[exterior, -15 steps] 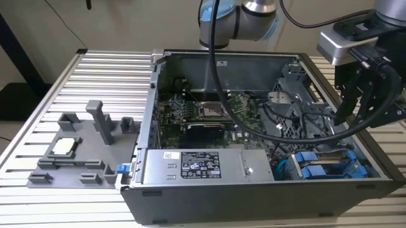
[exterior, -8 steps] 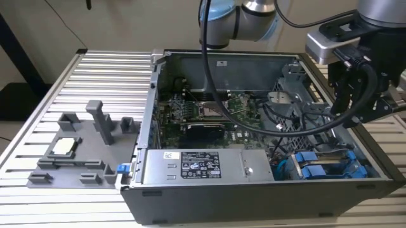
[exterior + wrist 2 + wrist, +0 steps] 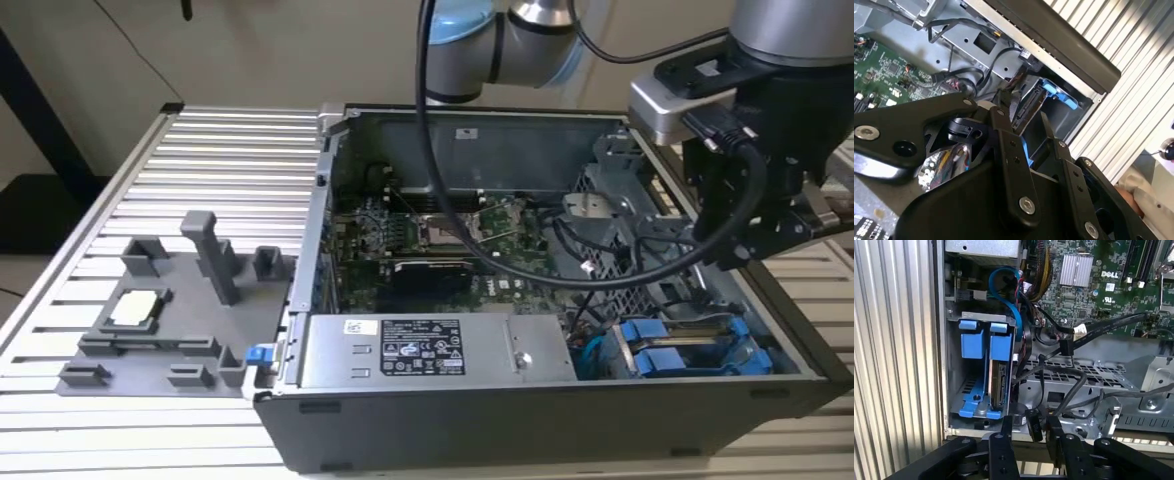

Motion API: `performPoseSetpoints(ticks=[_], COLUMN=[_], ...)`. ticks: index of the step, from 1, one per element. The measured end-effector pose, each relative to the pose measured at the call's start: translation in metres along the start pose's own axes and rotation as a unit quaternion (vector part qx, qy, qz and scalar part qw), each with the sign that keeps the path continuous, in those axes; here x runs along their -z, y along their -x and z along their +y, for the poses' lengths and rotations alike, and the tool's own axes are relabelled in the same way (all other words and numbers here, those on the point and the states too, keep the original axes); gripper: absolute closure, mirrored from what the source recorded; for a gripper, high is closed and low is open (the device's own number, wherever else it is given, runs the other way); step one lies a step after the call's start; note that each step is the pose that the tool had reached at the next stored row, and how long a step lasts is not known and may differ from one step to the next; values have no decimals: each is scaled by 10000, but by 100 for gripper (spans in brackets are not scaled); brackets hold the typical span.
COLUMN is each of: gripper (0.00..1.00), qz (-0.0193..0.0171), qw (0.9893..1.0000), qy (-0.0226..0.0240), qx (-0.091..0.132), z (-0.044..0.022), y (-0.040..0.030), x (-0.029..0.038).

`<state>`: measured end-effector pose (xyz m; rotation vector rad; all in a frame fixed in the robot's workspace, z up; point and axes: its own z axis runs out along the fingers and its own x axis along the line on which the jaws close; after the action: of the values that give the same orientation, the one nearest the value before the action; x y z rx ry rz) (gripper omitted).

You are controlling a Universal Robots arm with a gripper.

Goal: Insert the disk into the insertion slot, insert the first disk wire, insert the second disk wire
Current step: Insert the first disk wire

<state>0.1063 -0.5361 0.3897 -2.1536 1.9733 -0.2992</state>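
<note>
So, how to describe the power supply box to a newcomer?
In the exterior view, find the open computer case. The power supply box lies along its nearest wall: grey metal with a black-and-white label, unlike the blue carriers beside it.

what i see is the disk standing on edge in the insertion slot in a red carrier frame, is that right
Not quite: the frame is blue, not red. The first wrist view shows the disk standing on edge in the insertion slot in a bright blue carrier frame.
</note>
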Motion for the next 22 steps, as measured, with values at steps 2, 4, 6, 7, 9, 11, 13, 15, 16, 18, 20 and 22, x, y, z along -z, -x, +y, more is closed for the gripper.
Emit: performPoseSetpoints(ticks=[2,4,6,7,9,11,13,15,16,18,20,22], gripper=[60,60,60,60,60,68,75,81,81,81,81,81], qz=[0,1,2,2,2,2,2,2,2,2,2,2], qw=[10000,10000,10000,10000,10000,10000,10000,10000,10000,10000,10000,10000], qy=[-14,-15,-15,-15,-15,-15,-15,-15,-15,-15,-15,-15], qx=[0,1,0,0,0,0,0,0,0,0,0,0], z=[11,11,11,12,11,12,12,12,12,12,12,12], y=[4,4,4,4,4,5,5,5,5,4,5,5], x=[-8,-8,-8,-9,-9,-9,-10,-10,-10,-11,-11,-11])
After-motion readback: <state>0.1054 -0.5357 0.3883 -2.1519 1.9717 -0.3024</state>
